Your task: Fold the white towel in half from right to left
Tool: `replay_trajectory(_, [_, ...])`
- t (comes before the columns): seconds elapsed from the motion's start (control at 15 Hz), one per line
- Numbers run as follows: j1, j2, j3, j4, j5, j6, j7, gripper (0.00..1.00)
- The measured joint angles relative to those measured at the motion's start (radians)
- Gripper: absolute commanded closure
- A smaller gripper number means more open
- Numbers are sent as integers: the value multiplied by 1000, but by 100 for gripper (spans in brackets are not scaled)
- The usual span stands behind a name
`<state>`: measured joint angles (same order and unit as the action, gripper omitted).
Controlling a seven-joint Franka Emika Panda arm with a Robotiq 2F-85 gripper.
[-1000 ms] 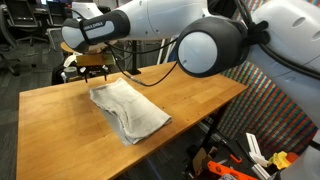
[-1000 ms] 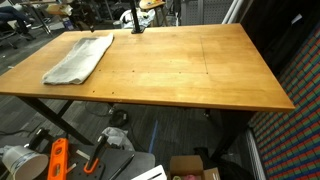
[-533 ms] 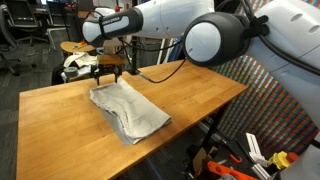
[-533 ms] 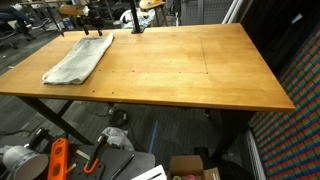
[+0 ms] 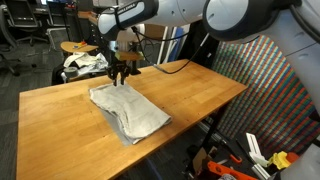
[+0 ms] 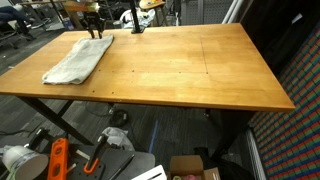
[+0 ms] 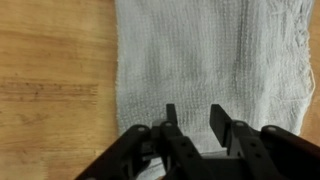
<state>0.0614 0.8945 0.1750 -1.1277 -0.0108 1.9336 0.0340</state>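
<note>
In an exterior view, the wooden table (image 5: 200,97) carries the white towel (image 5: 130,108) a little toward 9 o'clock of its middle. It is a rumpled strip running from 10 o'clock down to 4 o'clock. The gripper (image 5: 119,82) hangs from the white arm (image 5: 150,12) over the towel's 10 o'clock end, pointing down at the cloth; whether it touches cannot be told here. A black cable (image 5: 165,70) trails over the wood at the gripper's 3 o'clock side. A checkered panel (image 5: 270,100) stands at the picture's 3 o'clock edge.

In an exterior view from another side, the white towel (image 6: 78,60) lies in the 10 o'clock corner of the wooden table (image 6: 190,70), with the gripper (image 6: 96,32) at its 12 o'clock end. In front of the table are an orange object (image 6: 57,160) at 7 o'clock and a cardboard box (image 6: 195,168) at 5 o'clock.

In the wrist view, bare wooden table (image 7: 50,60) fills the 9 o'clock side. The white towel (image 7: 210,50) covers the centre through 3 o'clock, its edge running from 12 to 6. The gripper (image 7: 192,118) enters at 6 o'clock, its black fingers (image 7: 170,120) spread apart, with towel weave showing in the gap and nothing pinched.
</note>
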Motion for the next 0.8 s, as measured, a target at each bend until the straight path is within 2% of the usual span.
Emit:
replay_trajectory(0.13, [-15, -60, -2, -91, 18, -2, -41, 96])
replay_trajectory(0.27, [-24, -117, -2, -185, 45, -2, -75, 98])
replay_trajectory(0.53, [-26, -215, -1, -381, 103, 50, -120, 91])
replay_trajectory(0.8, [-26, -278, -2, -543, 105, 144, -167, 94])
